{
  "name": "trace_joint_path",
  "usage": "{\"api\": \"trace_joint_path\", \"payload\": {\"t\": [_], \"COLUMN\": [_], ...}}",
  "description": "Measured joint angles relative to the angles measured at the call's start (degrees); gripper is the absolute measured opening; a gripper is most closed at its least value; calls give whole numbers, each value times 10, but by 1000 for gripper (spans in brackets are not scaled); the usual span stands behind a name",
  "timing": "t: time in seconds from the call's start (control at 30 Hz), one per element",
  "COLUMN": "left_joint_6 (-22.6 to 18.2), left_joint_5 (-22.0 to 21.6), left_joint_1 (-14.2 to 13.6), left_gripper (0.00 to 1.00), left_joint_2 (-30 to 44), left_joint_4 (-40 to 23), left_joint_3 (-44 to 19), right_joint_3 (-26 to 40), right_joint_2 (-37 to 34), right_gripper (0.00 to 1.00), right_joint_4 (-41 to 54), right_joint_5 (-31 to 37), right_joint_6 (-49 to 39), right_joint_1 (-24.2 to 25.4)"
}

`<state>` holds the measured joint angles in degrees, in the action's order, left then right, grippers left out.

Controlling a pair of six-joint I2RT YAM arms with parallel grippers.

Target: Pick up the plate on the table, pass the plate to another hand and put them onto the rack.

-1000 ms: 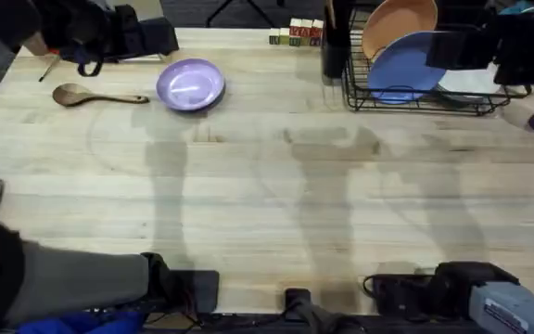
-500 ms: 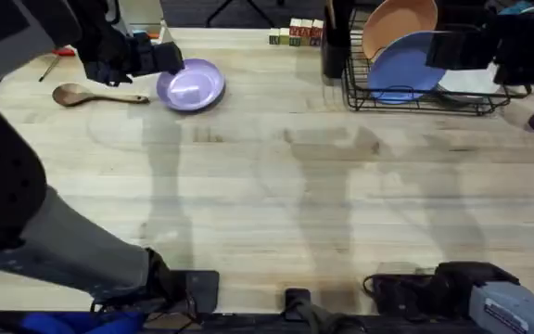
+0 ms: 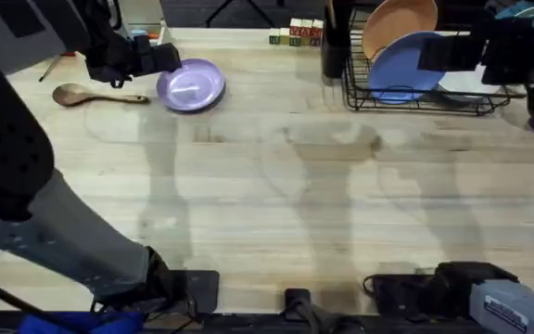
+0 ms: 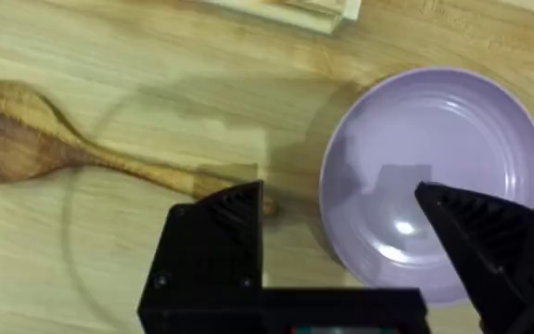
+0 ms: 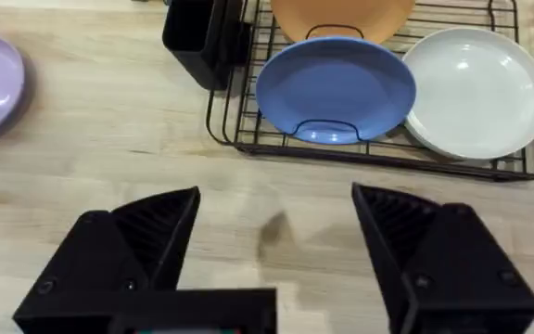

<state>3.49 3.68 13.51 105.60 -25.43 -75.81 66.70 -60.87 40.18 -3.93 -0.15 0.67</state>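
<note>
Overhead: plate [image 3: 191, 85] flat on table [image 3: 276, 204] at far left, beside wooden spoon [image 3: 95, 95]; rack [image 3: 415, 79] far right. Left wrist: left gripper [image 4: 341, 209] spread wide, straddling the plate's near rim. Right wrist: right gripper [image 5: 276, 218] spread, hovering before the rack.

The left arm reaches far out across the bench, and its black two-finger end effector [image 4: 341, 209] hangs low with its fingers spread wide apart. The right arm's black end effector [image 5: 276, 209] is held up high, its fingers also spread wide.
</note>
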Motion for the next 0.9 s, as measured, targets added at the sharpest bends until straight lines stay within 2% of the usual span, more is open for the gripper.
{"api": "trace_joint_path", "payload": {"t": [0.37,0.9], "left_joint_6": [0,0], "left_joint_5": [0,0], "left_joint_1": [0,0], "left_gripper": [994,993], "left_joint_2": [12,78], "left_joint_4": [50,66], "left_joint_3": [0,0], "right_joint_3": [0,0], "right_joint_2": [-1,-1], "right_gripper": [996,997], "right_joint_4": [1,1], "right_joint_5": [0,0], "right_joint_6": [0,0], "right_joint_1": [0,0]}}
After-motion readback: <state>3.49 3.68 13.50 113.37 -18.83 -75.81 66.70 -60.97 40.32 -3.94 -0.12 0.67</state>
